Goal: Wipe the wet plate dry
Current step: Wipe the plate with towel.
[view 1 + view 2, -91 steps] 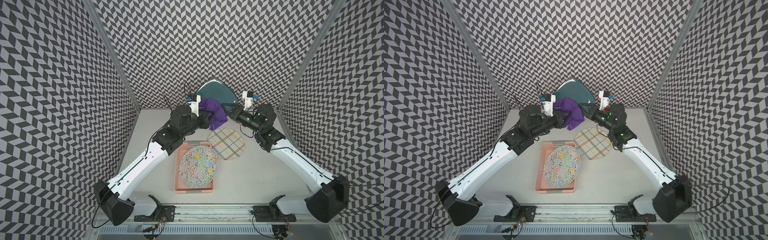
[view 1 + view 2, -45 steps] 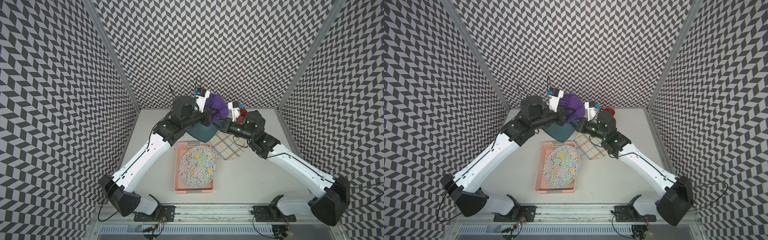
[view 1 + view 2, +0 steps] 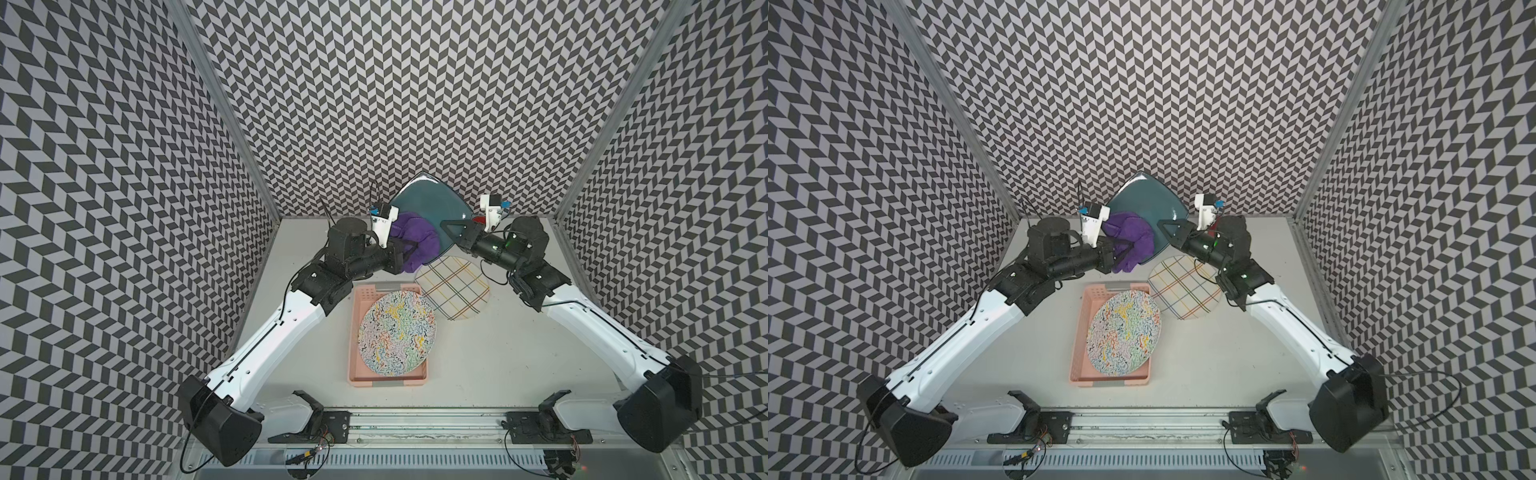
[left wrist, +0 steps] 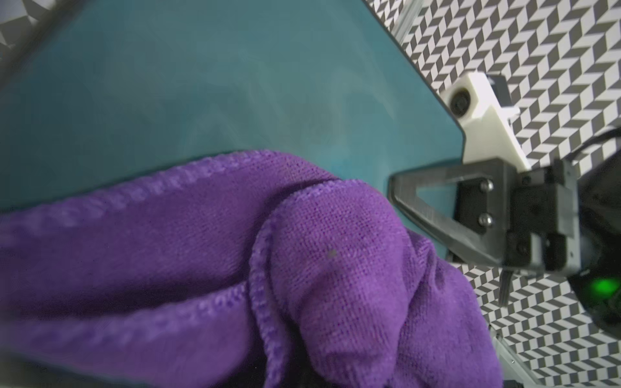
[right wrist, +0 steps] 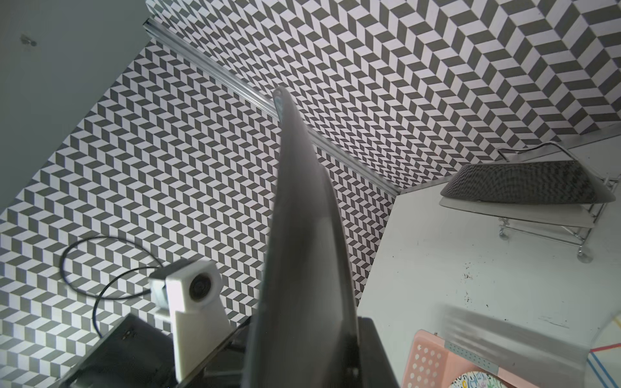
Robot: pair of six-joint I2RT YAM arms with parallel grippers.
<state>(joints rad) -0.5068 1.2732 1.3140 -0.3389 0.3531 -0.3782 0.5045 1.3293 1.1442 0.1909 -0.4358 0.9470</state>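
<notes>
Your right hand (image 3: 448, 229) pinches the teal plate (image 3: 430, 199) by its edge, holding it upright at the upper centre of both top views. Your left hand (image 3: 405, 249) is clamped on the purple cloth (image 3: 419, 235), which lies against the plate's face.

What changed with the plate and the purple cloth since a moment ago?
A moment ago the teal plate was tipped down low. The right end effector has swung it back up on edge, farther back. The left end effector followed, with the purple cloth against the plate's face. Both grips stayed shut. The squiggly plate, pink tray and plaid plate did not move.
</notes>
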